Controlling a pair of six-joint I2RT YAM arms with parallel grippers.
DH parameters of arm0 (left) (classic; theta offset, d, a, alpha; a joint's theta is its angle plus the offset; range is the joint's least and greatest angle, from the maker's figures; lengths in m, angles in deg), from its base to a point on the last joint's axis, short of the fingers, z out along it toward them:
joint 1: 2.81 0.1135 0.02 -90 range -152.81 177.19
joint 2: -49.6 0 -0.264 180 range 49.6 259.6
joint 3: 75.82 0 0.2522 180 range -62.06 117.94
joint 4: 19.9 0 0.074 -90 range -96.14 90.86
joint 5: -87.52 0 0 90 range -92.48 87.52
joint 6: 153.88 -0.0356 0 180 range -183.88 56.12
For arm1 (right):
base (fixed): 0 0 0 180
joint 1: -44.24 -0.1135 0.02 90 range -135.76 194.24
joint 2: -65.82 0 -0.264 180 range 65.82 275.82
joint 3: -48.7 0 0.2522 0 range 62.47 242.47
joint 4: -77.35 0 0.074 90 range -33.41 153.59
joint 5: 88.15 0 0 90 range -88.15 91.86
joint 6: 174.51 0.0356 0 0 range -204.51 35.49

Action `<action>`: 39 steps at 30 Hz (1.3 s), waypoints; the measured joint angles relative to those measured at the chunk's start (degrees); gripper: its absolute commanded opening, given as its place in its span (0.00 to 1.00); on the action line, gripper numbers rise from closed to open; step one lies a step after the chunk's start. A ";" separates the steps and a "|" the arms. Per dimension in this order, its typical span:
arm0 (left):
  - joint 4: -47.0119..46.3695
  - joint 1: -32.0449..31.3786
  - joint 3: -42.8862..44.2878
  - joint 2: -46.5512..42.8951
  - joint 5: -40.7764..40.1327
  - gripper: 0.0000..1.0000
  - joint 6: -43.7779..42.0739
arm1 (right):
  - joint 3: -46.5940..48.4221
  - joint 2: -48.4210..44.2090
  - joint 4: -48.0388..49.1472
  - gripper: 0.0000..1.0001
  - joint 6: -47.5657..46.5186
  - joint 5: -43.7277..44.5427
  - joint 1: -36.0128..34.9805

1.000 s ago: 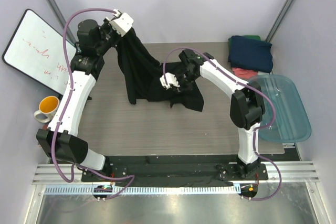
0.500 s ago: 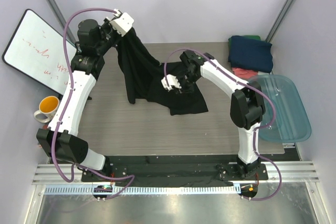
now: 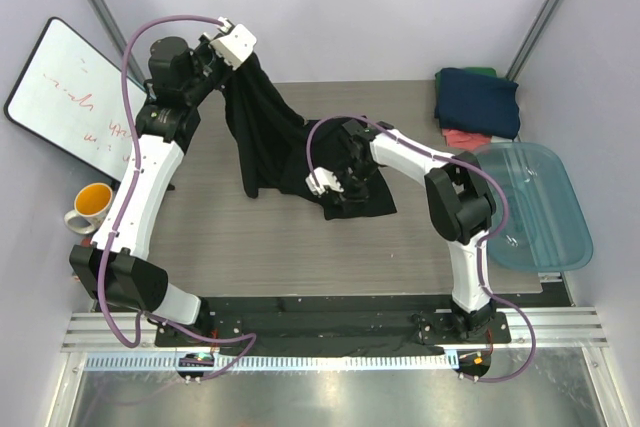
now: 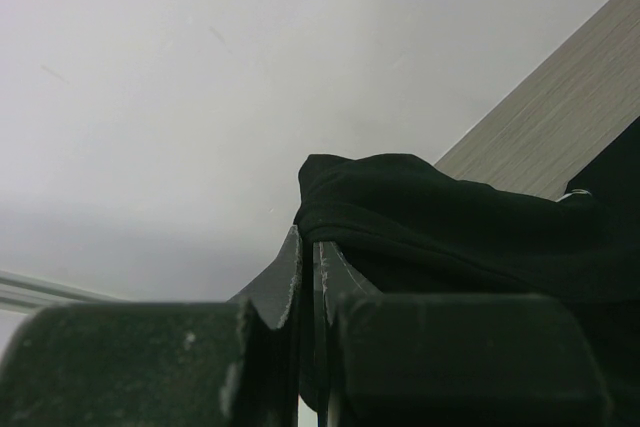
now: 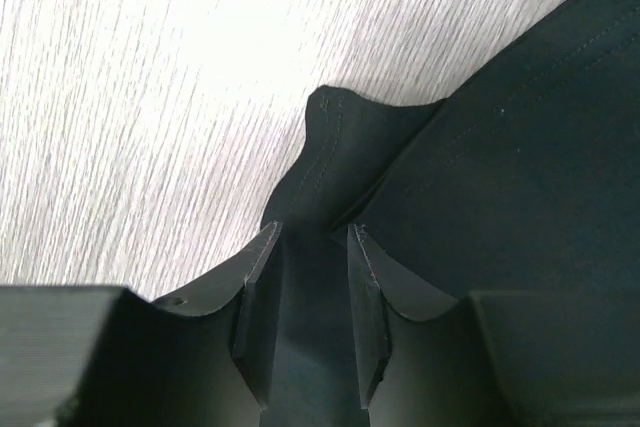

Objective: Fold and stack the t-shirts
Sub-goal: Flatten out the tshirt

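A black t-shirt [image 3: 268,137] hangs from my left gripper [image 3: 236,47], which is raised at the back left and shut on a fold of it. In the left wrist view the jaws [image 4: 307,237] pinch thin black cloth [image 4: 450,217]. The shirt's lower part lies on the table. My right gripper [image 3: 325,183] is low at the shirt's near edge, and its jaws [image 5: 308,232] are part open at the edge of the black cloth [image 5: 500,147]. A navy shirt [image 3: 478,99] lies folded on a coral-red one [image 3: 460,137], with a green one [image 3: 482,71] behind, at the back right.
A translucent blue tub [image 3: 540,209] lies at the right edge of the wooden table [image 3: 260,237]. A whiteboard [image 3: 70,92] leans at the far left, with an orange-lined mug [image 3: 90,205] below it.
My right gripper has moved toward the near side and lower. The cloth on the table has shifted nearer. My left gripper has stayed put.
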 measured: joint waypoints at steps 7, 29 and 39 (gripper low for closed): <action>0.00 -0.04 0.00 0.00 0.00 0.00 0.02 | -0.90 0.26 3.26 0.38 2.10 -0.15 -0.09; 0.02 -0.11 0.02 0.02 -0.02 0.00 0.09 | 1.53 1.49 5.05 0.31 3.74 0.81 -0.09; 0.07 -0.46 0.22 0.59 -0.04 0.00 0.24 | 3.50 1.62 2.36 0.18 2.25 1.46 0.46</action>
